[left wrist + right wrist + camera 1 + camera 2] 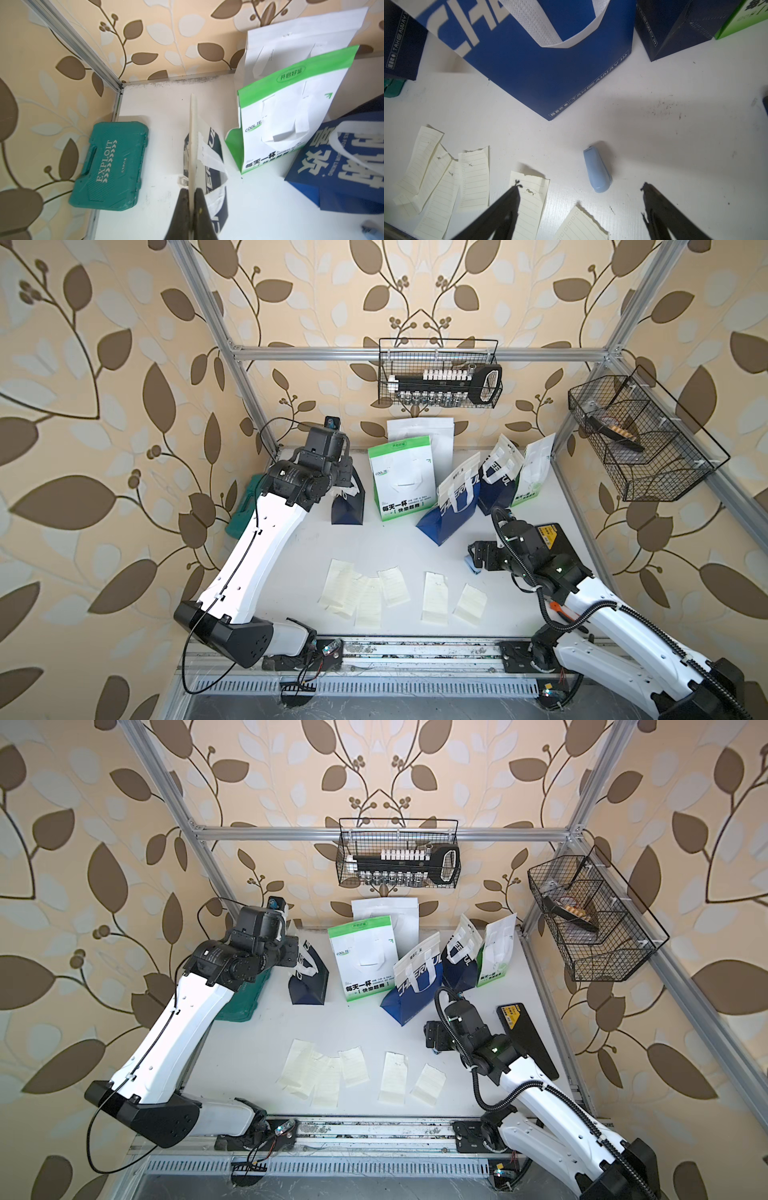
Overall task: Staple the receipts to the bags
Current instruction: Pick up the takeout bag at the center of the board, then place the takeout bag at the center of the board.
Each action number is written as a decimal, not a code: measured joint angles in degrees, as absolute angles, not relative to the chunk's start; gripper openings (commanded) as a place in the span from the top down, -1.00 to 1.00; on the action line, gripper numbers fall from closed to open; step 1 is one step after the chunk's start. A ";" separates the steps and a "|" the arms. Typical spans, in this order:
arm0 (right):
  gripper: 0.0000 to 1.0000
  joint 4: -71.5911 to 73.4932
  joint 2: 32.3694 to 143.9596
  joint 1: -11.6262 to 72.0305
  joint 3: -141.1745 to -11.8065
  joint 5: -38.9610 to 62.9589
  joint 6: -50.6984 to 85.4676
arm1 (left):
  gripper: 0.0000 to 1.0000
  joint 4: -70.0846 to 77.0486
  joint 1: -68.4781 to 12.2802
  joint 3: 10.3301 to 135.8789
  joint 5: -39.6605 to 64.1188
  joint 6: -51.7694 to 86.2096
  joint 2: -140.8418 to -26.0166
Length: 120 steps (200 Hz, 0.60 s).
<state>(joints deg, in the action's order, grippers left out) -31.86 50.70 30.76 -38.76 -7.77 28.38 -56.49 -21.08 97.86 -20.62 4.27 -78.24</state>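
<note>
Stapler (597,170) lies by the wide-open right gripper (581,186); well apart from it, left gripper (191,190) pinches, seemingly, the navy bag (348,508) rim.

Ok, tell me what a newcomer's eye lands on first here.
Paper bags stand along the back of the table, with cream receipts scattered flat at the front. The left gripper is shut on the top edge of the leftmost navy bag; the right gripper hangs open near a light-blue stapler.

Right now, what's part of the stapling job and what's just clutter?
Job: receipts; bags, including the navy bag pinched in the left claw; light-blue stapler.
Clutter: teal tool case; back wire basket; side wire basket.
</note>
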 measured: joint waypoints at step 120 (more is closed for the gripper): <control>-0.84 -30.98 48.90 30.76 -38.57 -6.50 27.97 | 1.00 -62.37 -21.85 92.33 1.78 -9.34 -65.10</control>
<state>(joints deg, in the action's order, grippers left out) -30.98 48.90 30.76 -38.57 -6.50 27.97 -62.37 -21.85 92.33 1.78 -9.34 -65.10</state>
